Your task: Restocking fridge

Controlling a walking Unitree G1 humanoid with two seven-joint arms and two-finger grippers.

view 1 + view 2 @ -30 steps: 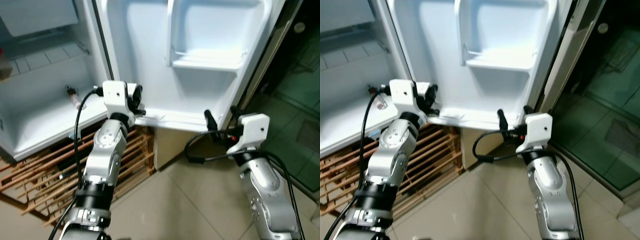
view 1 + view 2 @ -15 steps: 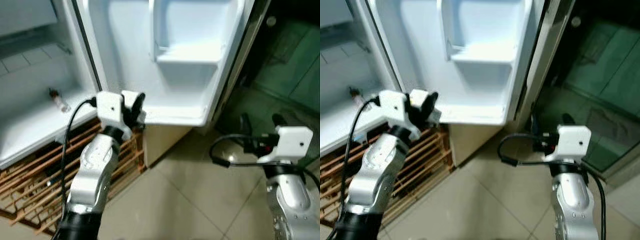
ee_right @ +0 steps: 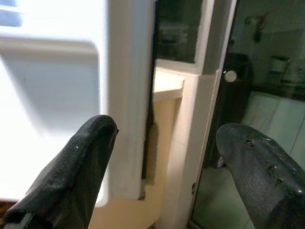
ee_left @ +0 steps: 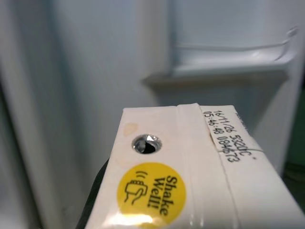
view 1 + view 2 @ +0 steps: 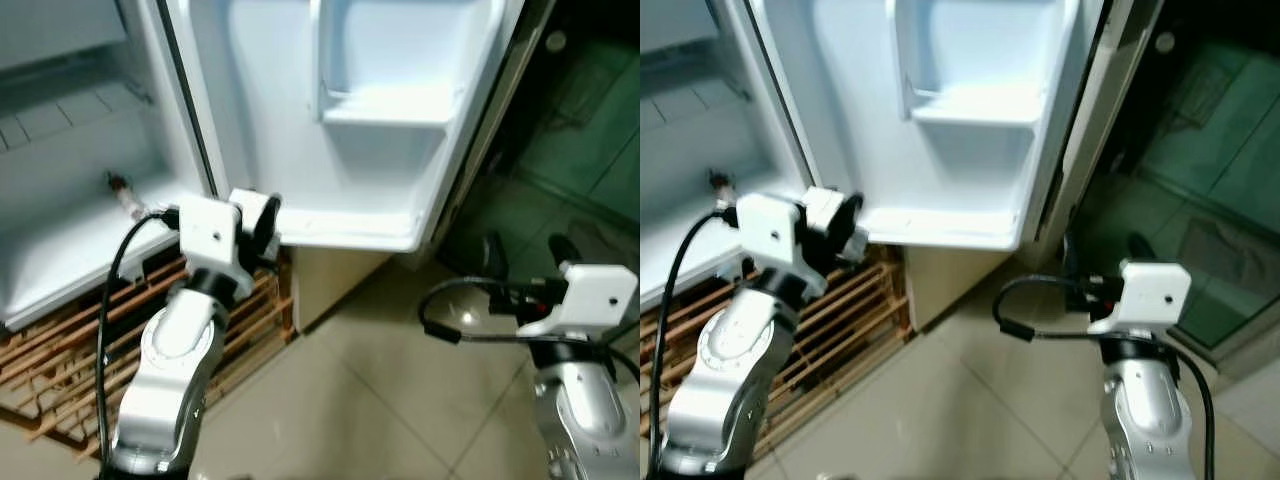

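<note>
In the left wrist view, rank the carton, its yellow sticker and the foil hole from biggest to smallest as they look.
1. Carton, close to the camera, held in the left end effector
2. Yellow sticker
3. Foil hole

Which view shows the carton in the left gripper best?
The left wrist view: the white carton shows its yellow "Shake Well!" sticker, foil hole and printed date. In the eye views it is just a small white block between the left gripper's fingers.
</note>
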